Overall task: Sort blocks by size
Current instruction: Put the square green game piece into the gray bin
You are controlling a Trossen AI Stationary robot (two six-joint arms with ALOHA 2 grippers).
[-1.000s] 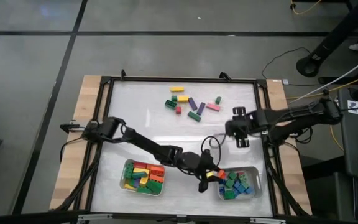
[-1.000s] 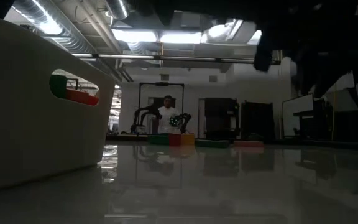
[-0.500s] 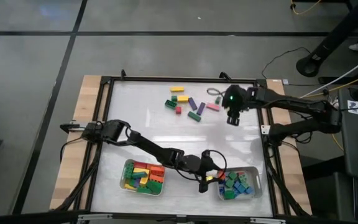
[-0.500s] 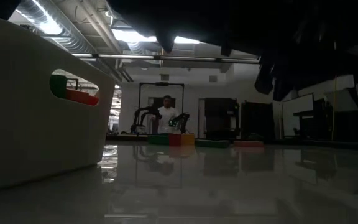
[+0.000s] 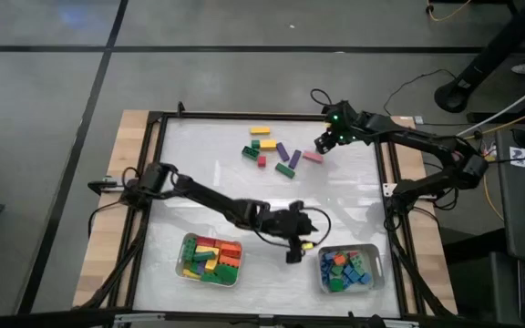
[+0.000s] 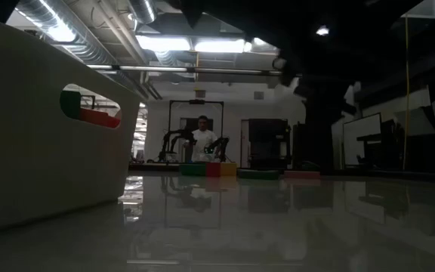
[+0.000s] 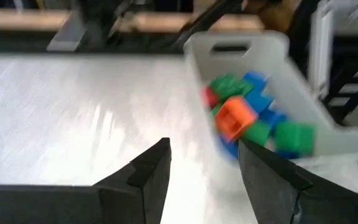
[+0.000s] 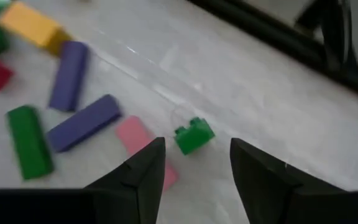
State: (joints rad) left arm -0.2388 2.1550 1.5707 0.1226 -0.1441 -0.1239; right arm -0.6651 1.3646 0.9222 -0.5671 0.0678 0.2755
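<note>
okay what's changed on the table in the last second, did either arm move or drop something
The right tool swung from near the table's right edge over to the loose blocks at the far side and now hangs open over a small green block. The left tool pulled back from the right tray, open and empty; the orange block seen at it earlier now lies in that tray. The left tray and the loose blocks stayed put.

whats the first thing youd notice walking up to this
Two pale trays at the table's near edge, packed with bright blocks: the left tray holds long ones, the right tray short squarish ones. The open left gripper hovers between them. At the far side a loose cluster of blocks waits, the open right gripper above a small green block.
</note>
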